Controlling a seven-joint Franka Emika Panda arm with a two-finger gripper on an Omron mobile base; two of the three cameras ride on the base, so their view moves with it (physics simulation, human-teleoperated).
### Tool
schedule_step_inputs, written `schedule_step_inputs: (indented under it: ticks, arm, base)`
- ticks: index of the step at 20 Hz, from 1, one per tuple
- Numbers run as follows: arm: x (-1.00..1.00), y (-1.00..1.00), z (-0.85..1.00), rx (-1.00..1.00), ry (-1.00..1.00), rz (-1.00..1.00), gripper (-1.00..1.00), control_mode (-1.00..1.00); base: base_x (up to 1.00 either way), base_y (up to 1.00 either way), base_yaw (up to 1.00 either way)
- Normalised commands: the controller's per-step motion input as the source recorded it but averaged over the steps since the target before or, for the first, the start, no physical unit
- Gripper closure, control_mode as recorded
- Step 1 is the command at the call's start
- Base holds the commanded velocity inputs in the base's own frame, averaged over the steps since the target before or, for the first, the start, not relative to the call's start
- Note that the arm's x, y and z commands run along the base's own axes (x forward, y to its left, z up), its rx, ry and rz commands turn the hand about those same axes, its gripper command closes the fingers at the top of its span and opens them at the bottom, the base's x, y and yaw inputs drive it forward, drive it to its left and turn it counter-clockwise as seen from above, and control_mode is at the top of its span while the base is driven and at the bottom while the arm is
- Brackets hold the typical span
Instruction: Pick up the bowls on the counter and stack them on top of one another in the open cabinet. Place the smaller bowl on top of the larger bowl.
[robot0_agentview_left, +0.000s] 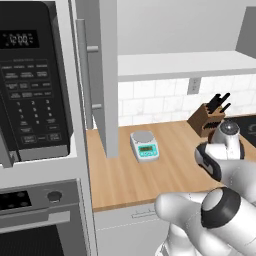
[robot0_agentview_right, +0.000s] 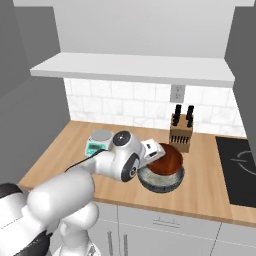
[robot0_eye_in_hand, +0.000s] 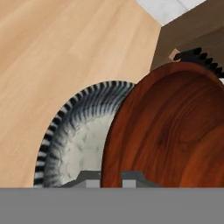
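Jaws clamped on the near rim of the smaller bowl (robot0_agentview_right: 165, 159), tilted just above the larger bowl (robot0_agentview_right: 161, 180) by the tabletop's (robot0_agentview_right: 210, 192) front edge, open cabinet's shelf (robot0_agentview_right: 135, 67) overhead, well apart.

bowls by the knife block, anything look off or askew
Yes: the reddish-brown bowl sits tilted, overlapping the grey bowl instead of lying flat. The shut gripper appears to pinch its rim, so it looks mid-lift, not spilled or damaged.
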Motion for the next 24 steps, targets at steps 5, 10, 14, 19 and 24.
schedule_step_inputs:
  ticks: [5, 10, 14, 19, 24]
  arm:
    - [0.03, -0.01, -0.50, 0.00, 0.10, 0.00, 1.00, -1.00]
    - [0.04, -0.02, -0.20, 0.00, 0.00, 0.00, 1.00, -1.00]
    - [0.05, 0.00, -0.22, 0.00, 0.01, 0.00, 1.00, -1.00]
    - [0.08, 0.00, -0.01, 0.00, 0.02, 0.00, -1.00, -1.00]
    - [0.01, 0.00, 0.12, 0.00, -0.01, 0.00, -1.00, -1.00]
  base:
    - [0.00, 0.00, 0.00]
    - [0.00, 0.00, 0.00]
    - [0.00, 0.00, 0.00]
    - [0.00, 0.00, 0.00]
    - [0.00, 0.00, 0.00]
